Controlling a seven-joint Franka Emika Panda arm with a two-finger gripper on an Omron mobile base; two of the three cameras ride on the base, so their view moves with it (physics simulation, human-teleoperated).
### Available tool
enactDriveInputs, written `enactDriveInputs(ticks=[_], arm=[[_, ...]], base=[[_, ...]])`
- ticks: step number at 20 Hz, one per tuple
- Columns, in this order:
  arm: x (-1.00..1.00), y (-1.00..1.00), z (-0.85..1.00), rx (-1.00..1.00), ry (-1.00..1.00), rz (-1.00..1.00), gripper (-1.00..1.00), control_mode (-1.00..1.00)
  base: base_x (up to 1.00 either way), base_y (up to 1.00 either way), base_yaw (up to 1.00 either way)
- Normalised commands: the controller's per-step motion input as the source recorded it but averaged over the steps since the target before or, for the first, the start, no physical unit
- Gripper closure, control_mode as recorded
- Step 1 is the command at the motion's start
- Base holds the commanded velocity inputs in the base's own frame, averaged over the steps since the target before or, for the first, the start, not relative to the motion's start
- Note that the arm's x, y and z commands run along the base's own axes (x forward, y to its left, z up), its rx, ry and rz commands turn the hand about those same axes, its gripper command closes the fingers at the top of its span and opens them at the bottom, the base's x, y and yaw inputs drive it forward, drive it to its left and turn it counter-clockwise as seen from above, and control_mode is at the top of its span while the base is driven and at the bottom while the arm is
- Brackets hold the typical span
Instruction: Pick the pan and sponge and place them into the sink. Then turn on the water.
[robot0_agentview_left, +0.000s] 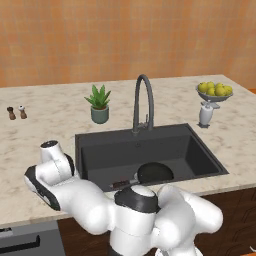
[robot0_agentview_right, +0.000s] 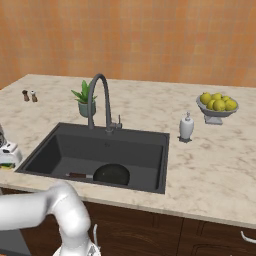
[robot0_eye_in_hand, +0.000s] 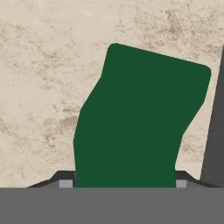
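Note:
The black pan (robot0_agentview_left: 155, 172) (robot0_agentview_right: 111, 174) lies in the sink (robot0_agentview_left: 115, 150) (robot0_agentview_right: 100, 145) near its front wall, with its reddish-brown handle (robot0_agentview_left: 122, 184) pointing left. My gripper (robot0_eye_in_hand: 123, 183) (robot0_agentview_right: 6, 159) is down over the counter just left of the basin. It is shut on the green-topped sponge (robot0_eye_in_hand: 140, 118), whose sides are pinched in between the fingertips (robot0_eye_in_hand: 65, 183). A sliver of the sponge's yellow layer (robot0_agentview_right: 4, 166) shows under the hand. The gooseneck faucet (robot0_agentview_left: 143, 100) (robot0_agentview_right: 100, 97) stands behind the basin, and no stream runs from it.
A potted plant (robot0_agentview_left: 99, 104) stands left of the faucet, and two small shakers (robot0_agentview_left: 16, 113) sit at the far left. A soap dispenser (robot0_agentview_right: 186, 127) and a bowl of lemons (robot0_agentview_right: 217, 106) are on the right. The sink's dark rim (robot0_eye_in_hand: 214, 144) runs beside the sponge.

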Motion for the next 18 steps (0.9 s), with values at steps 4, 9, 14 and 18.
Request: enactDriveInputs(ticks=[4, 9, 14, 18], arm=[[-0.57, -0.64, 0.08, 0.04, -0.15, 0.19, 1.00, -1.00], [-0.84, -0.97, 0.45, 0.04, -0.24, 0.30, 1.00, -1.00], [-0.69, -0.92, 0.79, 0.04, -0.12, 0.32, 1.00, -1.00], [-0.28, -0.78, 0.95, 0.03, 0.08, 0.27, 1.00, -1.00]], base=[[0.00, 0.00, 0.00], [0.00, 0.00, 0.00], [0.00, 0.00, 0.00], [0.00, 0.00, 0.00]])
